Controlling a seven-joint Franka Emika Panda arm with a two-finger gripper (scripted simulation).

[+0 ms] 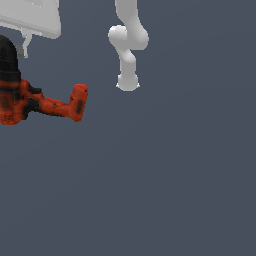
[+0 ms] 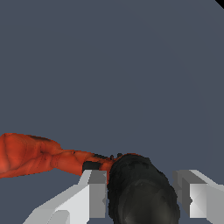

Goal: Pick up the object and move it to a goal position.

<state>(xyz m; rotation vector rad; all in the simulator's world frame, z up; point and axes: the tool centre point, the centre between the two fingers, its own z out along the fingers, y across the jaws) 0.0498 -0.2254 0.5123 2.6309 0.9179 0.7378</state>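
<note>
The orange-red drill [image 1: 50, 102] with black patches shows at the exterior view's left, its black nose [image 1: 7, 57] pointing up under my white hand [image 1: 30, 17]. In the wrist view my gripper [image 2: 142, 197] straddles the black nose [image 2: 140, 188], one finger [image 2: 96, 194] out to each side, and the orange handle [image 2: 30, 153] sticks out sideways. The gripper is open around the nose. In the exterior view only one thin finger [image 1: 23, 45] shows beside the nose. No goal marker shows in either view.
The arm's white links and base [image 1: 127, 50] stand at the back middle of the exterior view. A plain dark grey floor [image 1: 160, 175] fills the remainder of both views.
</note>
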